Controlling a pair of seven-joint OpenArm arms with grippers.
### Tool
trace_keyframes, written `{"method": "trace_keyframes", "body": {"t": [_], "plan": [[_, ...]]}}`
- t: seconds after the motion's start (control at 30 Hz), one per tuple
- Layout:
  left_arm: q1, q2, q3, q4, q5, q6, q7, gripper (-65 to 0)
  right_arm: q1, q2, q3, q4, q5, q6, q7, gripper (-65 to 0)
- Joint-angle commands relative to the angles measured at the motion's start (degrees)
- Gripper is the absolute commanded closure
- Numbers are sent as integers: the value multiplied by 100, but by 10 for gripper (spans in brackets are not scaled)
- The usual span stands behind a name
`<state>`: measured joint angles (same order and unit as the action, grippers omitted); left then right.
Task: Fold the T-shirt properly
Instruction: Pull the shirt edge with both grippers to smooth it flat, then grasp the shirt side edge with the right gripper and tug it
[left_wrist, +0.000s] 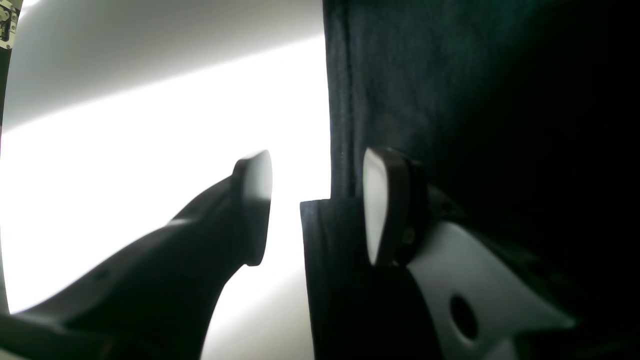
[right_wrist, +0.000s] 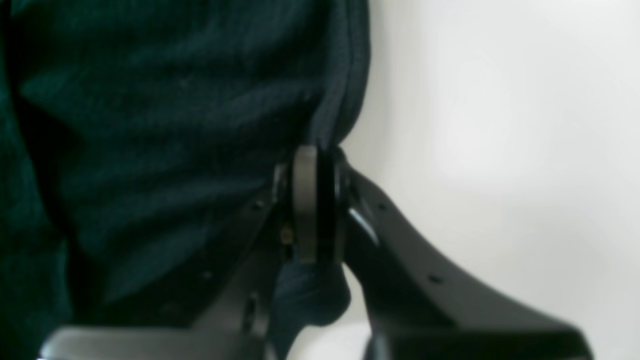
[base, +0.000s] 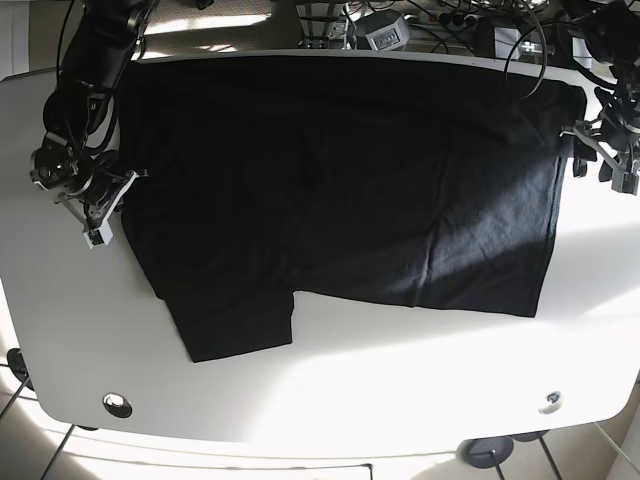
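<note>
Strong daylight glare across the round-cornered white table (base: 330, 385), blown out in the left wrist view. Near-featureless black cotton T-shirt (base: 340, 190) (folds barely readable). Soft focus and dimness throughout the right wrist view; curved distortion at base-view edges.

The left claw (left_wrist: 317, 207) is parted, a bright gap between its two pale pads; one pad (left_wrist: 374, 205) hovers above the T-shirt (base: 340, 190) edge, the other hangs clear beside it. The left arm sits at the garment's right edge in the base view (left claw (base: 600, 150)). The right claw (right_wrist: 320, 205) is pinched tight on a fold of cloth, at the garment's opposite edge (base: 100, 200), wrist angled down toward the counter (base: 350, 380).
</note>
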<state>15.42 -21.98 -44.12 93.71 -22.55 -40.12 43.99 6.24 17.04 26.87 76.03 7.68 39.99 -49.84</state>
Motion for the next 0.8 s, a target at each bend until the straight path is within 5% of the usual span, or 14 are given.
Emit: {"method": "trace_keyframes", "body": {"t": [0.03,0.2,0.4,0.43,0.57,0.63,0.8], "plan": [[-26,-128,-41,75,-62,12,-113,-268,312,156,-2,-188,45,1,268,-25],[-52,-128,-32,75,395,12,-122,-268,1095,358,-10,-1366,36,1,892,-25],[-316,-119,-59,66,589,12,-122,-271,1306,367,-2,-1568,36,1,936,-33],[-386,-119,-59,66,597,12,-113,-272,1297,367,7,-1550,54,1,936,-59],[-553,-119,-32,75,597,12,-113,-272,857,200,42,-469,80,1,919,-387],[-606,-119,-23,75,589,12,-113,-272,629,41,42,120,80,1,813,-487],[-694,-119,196,66,624,12,-113,-272,75,-530,-2,1790,80,1,-84,-509]]}}
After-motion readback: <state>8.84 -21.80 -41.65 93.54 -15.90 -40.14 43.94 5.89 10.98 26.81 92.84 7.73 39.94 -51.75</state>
